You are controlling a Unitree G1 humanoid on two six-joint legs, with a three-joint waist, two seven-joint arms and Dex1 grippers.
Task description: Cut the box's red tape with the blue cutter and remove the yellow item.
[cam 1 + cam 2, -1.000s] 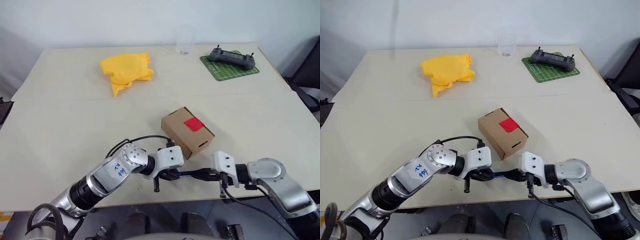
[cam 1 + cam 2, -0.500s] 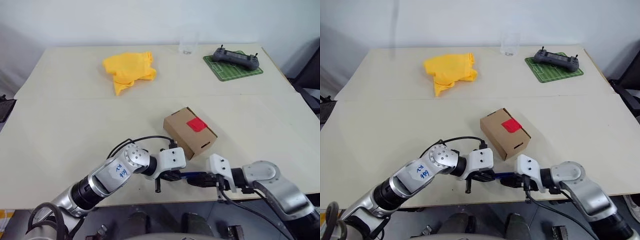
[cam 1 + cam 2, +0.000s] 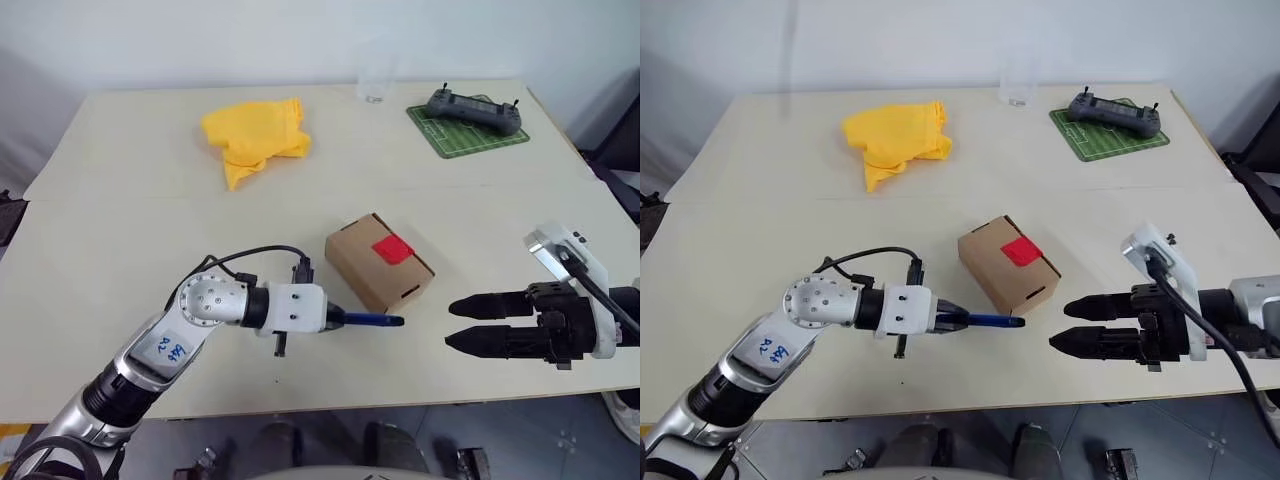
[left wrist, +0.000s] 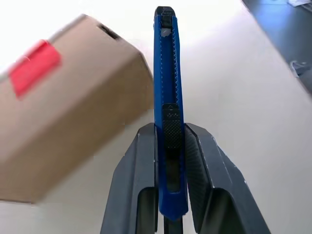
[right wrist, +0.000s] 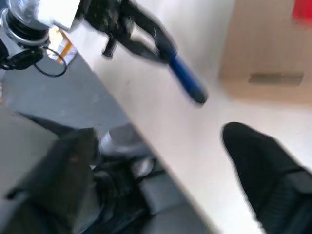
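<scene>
The blue cutter (image 3: pixel 365 320) juts from my left claw (image 3: pixel 335 318), clamped between both fingers, its tip just beside the near corner of the box (image 3: pixel 378 261) at mid-worktop (image 3: pixel 120 250). The red tape (image 3: pixel 391 249) sits intact on the box's top. My right claw (image 3: pixel 462 325), fingers spread and holding nothing, hovers to the box's right. A yellow cloth (image 3: pixel 254 137) lies far back.

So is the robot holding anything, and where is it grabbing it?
Yes. The left gripper pinches the blue cutter by its back end, tip pointing out beside the box. The right gripper is open and holds nothing.
</scene>
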